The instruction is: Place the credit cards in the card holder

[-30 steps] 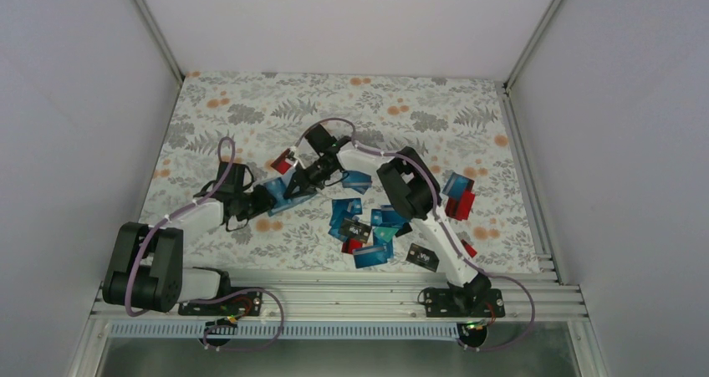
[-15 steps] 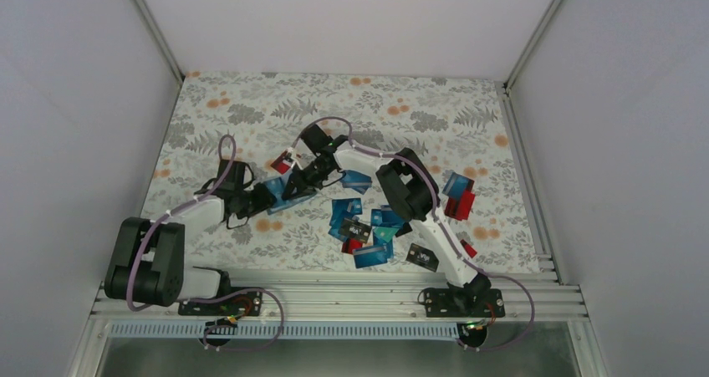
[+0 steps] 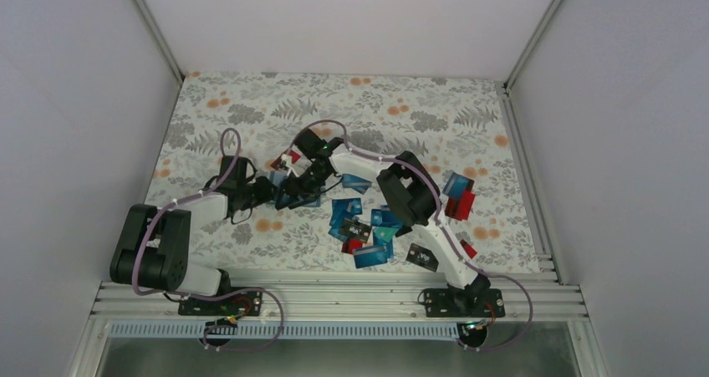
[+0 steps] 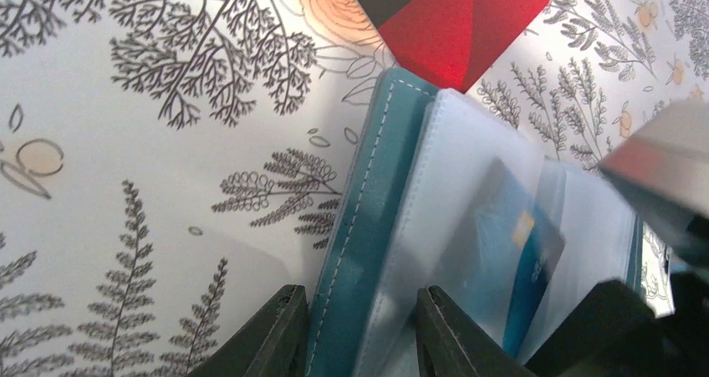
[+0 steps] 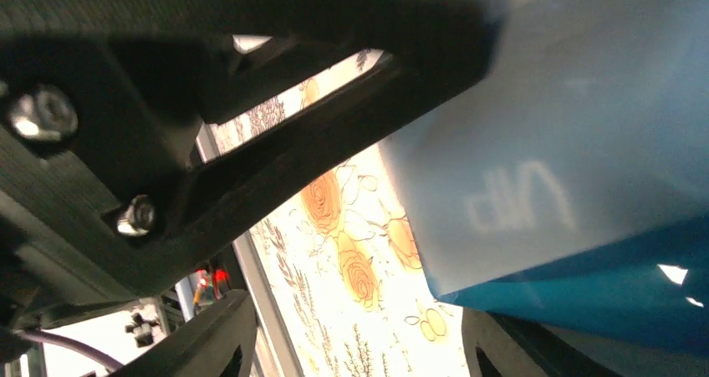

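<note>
The card holder [image 4: 368,252] lies open on the flowered cloth, its teal cover between the fingers of my left gripper [image 4: 359,343], which is part open. A blue credit card [image 4: 522,264] sits in one of its clear pockets. In the top view the card holder [image 3: 303,200] shows between my left gripper [image 3: 269,195] and my right gripper [image 3: 293,186]. My right gripper [image 5: 359,348] is open, with only cloth between its fingers and a pale blue pocket [image 5: 535,143] just beyond them. Several loose credit cards [image 3: 361,226] lie to the right.
A red card [image 4: 451,9] lies right behind the holder. More blue and red cards [image 3: 458,195] lie near the right arm's elbow, and a black card [image 3: 422,257] by its base. The aluminium rail [image 3: 334,289] runs along the near edge.
My right gripper has gone from shut to open at the holder's pocket. The left arm has shifted slightly away from its base, its gripper part open at the holder.
</note>
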Available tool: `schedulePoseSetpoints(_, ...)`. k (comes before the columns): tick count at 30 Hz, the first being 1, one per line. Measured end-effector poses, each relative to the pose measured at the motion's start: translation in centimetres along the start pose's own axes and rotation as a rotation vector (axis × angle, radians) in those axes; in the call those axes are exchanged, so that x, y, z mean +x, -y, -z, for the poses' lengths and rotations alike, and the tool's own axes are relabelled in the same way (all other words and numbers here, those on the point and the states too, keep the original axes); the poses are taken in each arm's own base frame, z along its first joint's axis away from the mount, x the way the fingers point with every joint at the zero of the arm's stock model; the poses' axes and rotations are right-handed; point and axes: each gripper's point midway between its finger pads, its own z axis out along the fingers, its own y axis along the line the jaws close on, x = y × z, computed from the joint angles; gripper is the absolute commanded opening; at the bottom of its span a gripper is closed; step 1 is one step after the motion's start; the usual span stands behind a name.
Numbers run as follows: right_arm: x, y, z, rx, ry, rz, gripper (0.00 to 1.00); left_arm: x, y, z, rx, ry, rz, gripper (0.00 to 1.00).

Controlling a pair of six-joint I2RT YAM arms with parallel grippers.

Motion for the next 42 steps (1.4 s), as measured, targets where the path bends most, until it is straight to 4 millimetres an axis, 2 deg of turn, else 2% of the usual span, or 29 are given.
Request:
schedulePoseSetpoints(4,0.8,-0.9,-0.6,0.020,-0.021,0.013,0.72,-0.5,0.3,-0.2,0.012,0.019,-0.010,0.34)
schedulePoseSetpoints(8,0.8,-0.9,-0.5,0.068,-0.011,0.024,0.75,-0.5,0.5,-0.3,0.018,0.023,-0.015,0.33)
schedulePoseSetpoints(16,0.0,0.4,0.8,0.185,0.040,0.023,0.73,-0.5,0.6,-0.3,0.026,0.031,-0.020,0.33)
schedulePoseSetpoints(25,-2.1,1.3,1.9,0.230,0.080,0.020,0.70,-0.2,0.7,-0.2,0.043,0.032,-0.029,0.34)
schedulePoseSetpoints(34,-2.2,1.7,2.3,0.269,0.087,0.033,0.72,0.6,0.7,0.3,0.036,0.004,-0.030,0.36)
schedulePoseSetpoints(42,-1.8,1.3,3.5,0.299,0.095,0.030,0.70,1.6,-0.3,1.5,-0.039,-0.028,-0.001,0.38)
